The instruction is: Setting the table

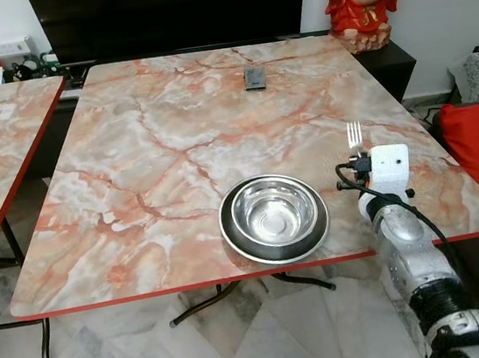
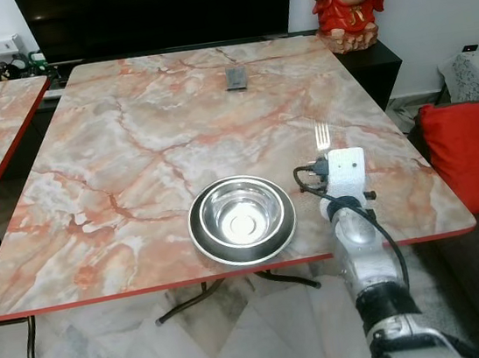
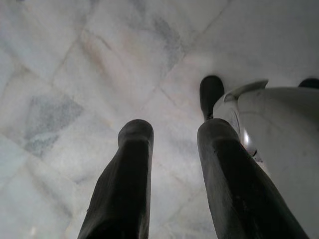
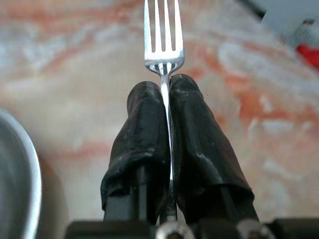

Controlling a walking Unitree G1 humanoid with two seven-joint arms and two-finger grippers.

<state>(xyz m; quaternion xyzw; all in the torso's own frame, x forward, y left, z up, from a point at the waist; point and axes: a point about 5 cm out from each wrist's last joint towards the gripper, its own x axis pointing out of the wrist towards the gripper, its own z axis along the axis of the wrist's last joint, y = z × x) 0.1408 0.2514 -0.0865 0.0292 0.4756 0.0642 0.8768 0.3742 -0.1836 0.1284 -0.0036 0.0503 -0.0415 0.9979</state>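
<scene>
I'm holding the fork [image 4: 164, 47] in my right gripper [image 4: 167, 99], fingers [image 4: 144, 129] pinched tight on the thin neck just below the tines, which are sticking out ahead of the tips over the table [image 1: 156, 146], w/ the steel bowl [image 1: 274, 217] just beside my wrist on the inner side. It's looking light, stiff & slick metal, so I'm judging the narrow neck could twist in the pads; a hold further down the flat handle would prob sit steadier. My left gripper [image 3: 172, 149] is hanging idle over the floor, fingers parted & holding nothing

My black fingers [image 4: 149, 129] pinch a silver fork [image 4: 163, 35] over the peach-and-rust veined marble table [image 1: 156, 146] with its red edge; a shiny steel bowl [image 1: 273, 214] gleams at nine o'clock
</scene>
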